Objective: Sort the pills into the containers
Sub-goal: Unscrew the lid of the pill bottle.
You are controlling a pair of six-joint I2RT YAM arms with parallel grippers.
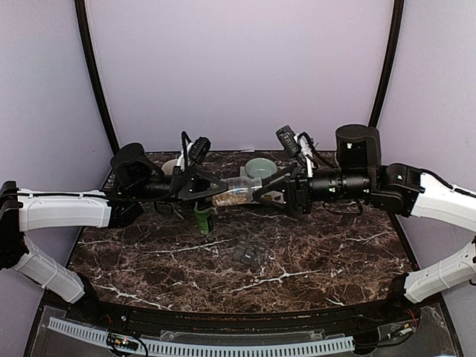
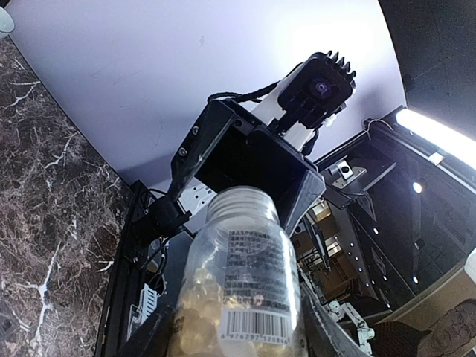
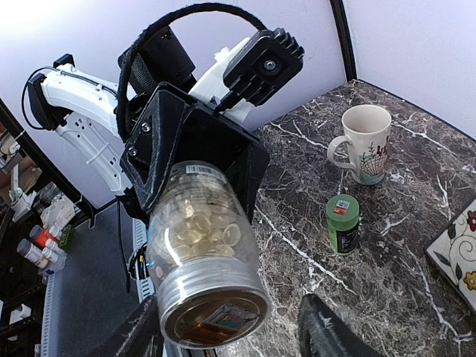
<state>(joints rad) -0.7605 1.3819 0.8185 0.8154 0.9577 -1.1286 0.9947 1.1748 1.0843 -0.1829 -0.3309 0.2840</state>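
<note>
The pills (image 3: 199, 223) are sitting inside a clear bottle (image 1: 232, 197) that is hanging sideways above the marble table (image 1: 335, 253), its mouth pointing toward three o'clock in the top view. The left gripper (image 1: 217, 195) is pinching its base. The right gripper (image 3: 230, 331) is standing spread around the threaded neck, one finger clearly off it. The containers (image 1: 249, 255) are lying at six o'clock from the clear bottle, with a green tub (image 1: 202, 219) standing at seven o'clock.

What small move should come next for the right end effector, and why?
Probably turn the right end effector back and close it on the pill bottle's cap again: its jaws stand open around the clear cap on the neck, the left end effector grips the bottle's body, and the containers lie on the table.
</note>
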